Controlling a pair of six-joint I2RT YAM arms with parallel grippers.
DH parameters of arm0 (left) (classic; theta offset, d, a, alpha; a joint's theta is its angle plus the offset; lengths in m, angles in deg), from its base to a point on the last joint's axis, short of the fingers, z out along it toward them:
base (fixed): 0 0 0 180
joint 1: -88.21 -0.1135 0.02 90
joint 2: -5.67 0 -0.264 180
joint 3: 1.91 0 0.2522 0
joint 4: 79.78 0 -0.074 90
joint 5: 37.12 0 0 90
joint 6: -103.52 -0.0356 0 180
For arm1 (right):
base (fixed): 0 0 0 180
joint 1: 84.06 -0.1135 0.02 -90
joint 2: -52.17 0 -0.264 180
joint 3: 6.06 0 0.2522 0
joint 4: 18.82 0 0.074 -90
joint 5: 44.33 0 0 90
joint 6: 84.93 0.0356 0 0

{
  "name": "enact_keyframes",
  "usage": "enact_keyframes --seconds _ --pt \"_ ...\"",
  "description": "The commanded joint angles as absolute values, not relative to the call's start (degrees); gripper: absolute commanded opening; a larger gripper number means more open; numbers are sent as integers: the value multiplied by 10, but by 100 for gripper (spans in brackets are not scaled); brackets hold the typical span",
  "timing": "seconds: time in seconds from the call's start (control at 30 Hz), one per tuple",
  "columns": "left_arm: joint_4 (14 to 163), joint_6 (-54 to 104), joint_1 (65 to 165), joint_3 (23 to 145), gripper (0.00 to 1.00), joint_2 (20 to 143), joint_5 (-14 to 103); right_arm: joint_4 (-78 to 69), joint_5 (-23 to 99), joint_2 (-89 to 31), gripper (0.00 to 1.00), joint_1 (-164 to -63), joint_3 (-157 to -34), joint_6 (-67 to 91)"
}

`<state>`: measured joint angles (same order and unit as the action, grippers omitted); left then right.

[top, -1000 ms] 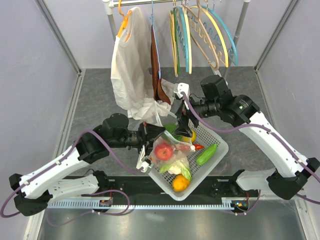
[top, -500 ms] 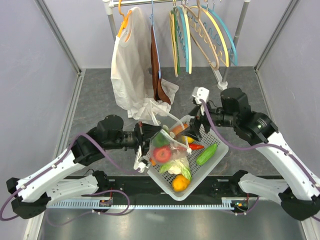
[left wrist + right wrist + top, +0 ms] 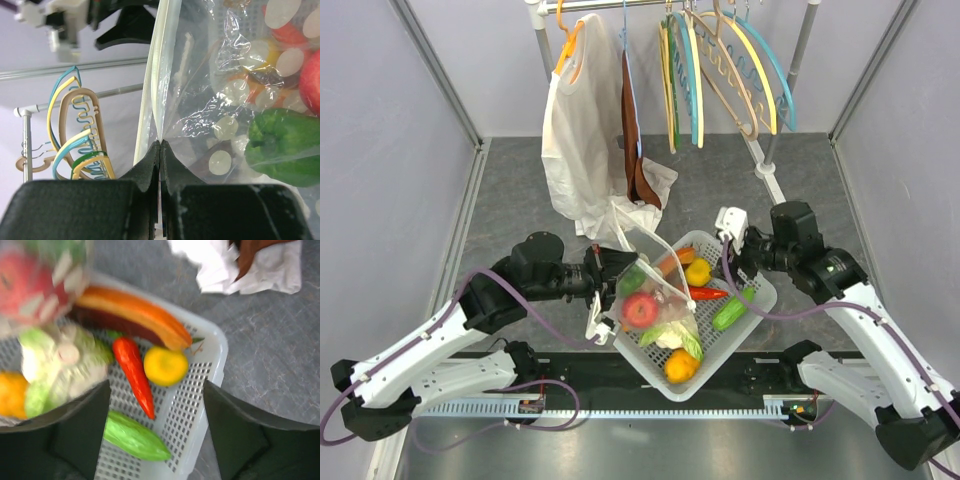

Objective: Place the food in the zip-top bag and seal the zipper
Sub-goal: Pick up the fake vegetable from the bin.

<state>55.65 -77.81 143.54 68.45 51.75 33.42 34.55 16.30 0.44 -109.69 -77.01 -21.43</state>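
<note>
The clear dotted zip-top bag (image 3: 655, 300) hangs over the white basket (image 3: 760, 283) with a red apple (image 3: 641, 309) and a green pepper (image 3: 633, 279) inside. My left gripper (image 3: 611, 268) is shut on the bag's mouth edge (image 3: 161, 125), beside the pale zipper strip (image 3: 151, 75); the pepper (image 3: 285, 150) and apple (image 3: 312, 75) show through the plastic. My right gripper (image 3: 733, 250) is open and empty over the basket's far right corner. Between its fingers (image 3: 80, 430) lie the red chili (image 3: 134, 372), yellow pepper (image 3: 165, 365), green cucumber (image 3: 135, 437) and long orange piece (image 3: 135, 315).
Cauliflower (image 3: 670, 335) and an orange pepper (image 3: 680, 366) lie in the basket's near part. A white garment (image 3: 585, 130) and brown cloth (image 3: 635, 150) hang from the rail behind, touching the floor by the basket. Coloured hangers (image 3: 730, 70) hang at the back right.
My right gripper has drawn back from the bag's mouth to the right, over the basket's corner. The long orange piece now shows at the basket's far side. My left gripper still holds the bag.
</note>
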Motion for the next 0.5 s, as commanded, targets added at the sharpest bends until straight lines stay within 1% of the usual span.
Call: enact_keyframes --seconds 0.0,0.03,0.13,0.3,0.43,0.47 --pt "582 -760 1431 681 2 517 333 383 142 4 74 -1095 -706 -403" --pt "586 -759 1431 682 2 518 330 382 140 0 72 -1095 -695 -445" --pt "590 -758 1430 683 2 523 328 380 143 -42 63 -1095 -668 -491" --pt "594 -761 1428 683 2 525 326 379 138 -96 57 -1095 -659 -539" --pt "602 -760 1427 678 2 526 321 359 146 -139 50 -1095 -628 -570" --pt "604 -760 1427 677 2 525 321 352 152 -145 50 -1095 -621 -572"
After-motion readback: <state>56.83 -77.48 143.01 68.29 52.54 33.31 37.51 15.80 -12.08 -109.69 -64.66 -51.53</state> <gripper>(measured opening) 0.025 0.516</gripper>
